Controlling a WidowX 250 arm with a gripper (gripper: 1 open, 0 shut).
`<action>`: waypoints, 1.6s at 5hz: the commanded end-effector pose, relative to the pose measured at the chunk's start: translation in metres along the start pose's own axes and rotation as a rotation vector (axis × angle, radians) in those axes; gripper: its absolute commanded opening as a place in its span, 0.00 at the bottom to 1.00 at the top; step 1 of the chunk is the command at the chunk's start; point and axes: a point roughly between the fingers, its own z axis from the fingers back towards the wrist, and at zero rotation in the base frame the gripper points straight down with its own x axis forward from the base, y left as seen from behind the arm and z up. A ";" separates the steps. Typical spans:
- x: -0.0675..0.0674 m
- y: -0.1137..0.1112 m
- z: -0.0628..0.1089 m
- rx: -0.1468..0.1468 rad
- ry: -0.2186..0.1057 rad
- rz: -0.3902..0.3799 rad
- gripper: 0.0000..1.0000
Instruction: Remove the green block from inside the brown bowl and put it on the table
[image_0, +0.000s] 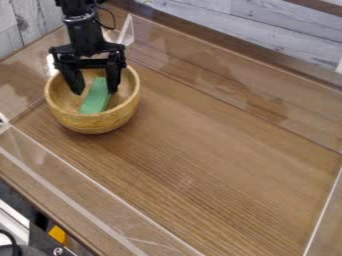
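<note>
Jaws wide astride green block (95, 97) in bowl (112, 117).

Tool (91, 77) points straight down over the brown bowl (94, 116), black fingers (67, 74) spread wide, tips dipped just inside the rim. Green block (96, 98) lies in the bowl, leaning against the inner wall, sitting between the two fingers; can't tell if either one touches it. Bowl sits at the far left of the tabletop (214, 150), near the corner. Clear acrylic walls (241, 62) edge the wood-grain surface.
</note>
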 end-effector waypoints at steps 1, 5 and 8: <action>0.003 -0.002 0.005 0.008 -0.033 -0.006 1.00; 0.001 -0.007 0.026 -0.027 -0.053 -0.004 0.00; -0.001 -0.008 0.041 -0.046 -0.048 0.004 0.00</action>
